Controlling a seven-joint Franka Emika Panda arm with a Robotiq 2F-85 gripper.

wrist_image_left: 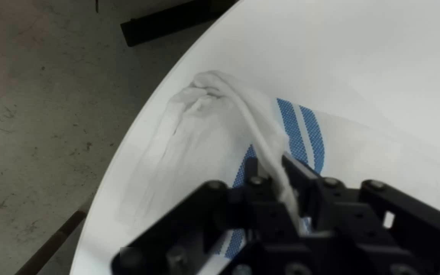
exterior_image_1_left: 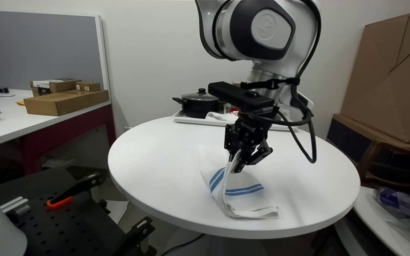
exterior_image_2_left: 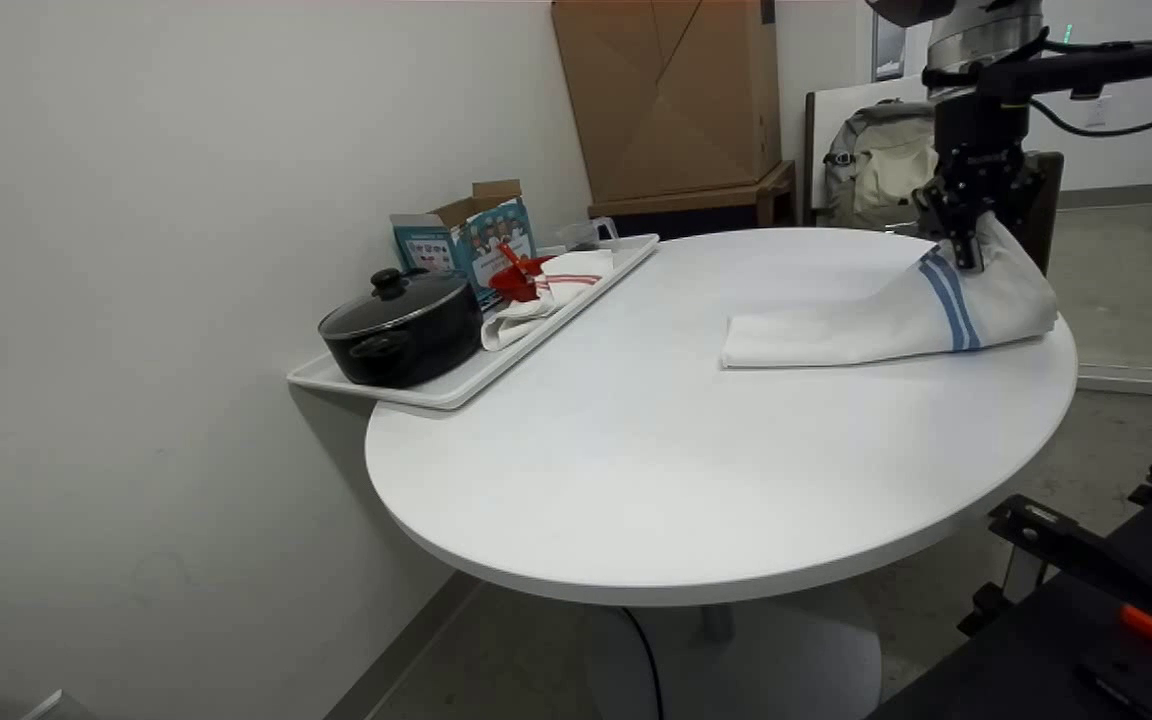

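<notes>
Tool (wrist_image_left: 275, 170) pinches a raised fold of the blue-striped towel (exterior_image_1_left: 239, 202), near side of the table (exterior_image_1_left: 155, 160) in an exterior view. Step, judged: working the gripped towel; next move calls for letting go, lifting away.

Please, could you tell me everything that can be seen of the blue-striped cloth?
The white cloth looks like woven fabric, with paired blue stripes across it. It lies on the round white table, close to the edge, one end flat, the other rumpled in layered folds. The gripper is shut on it, pinching a ridge that stands up off the table.
</notes>
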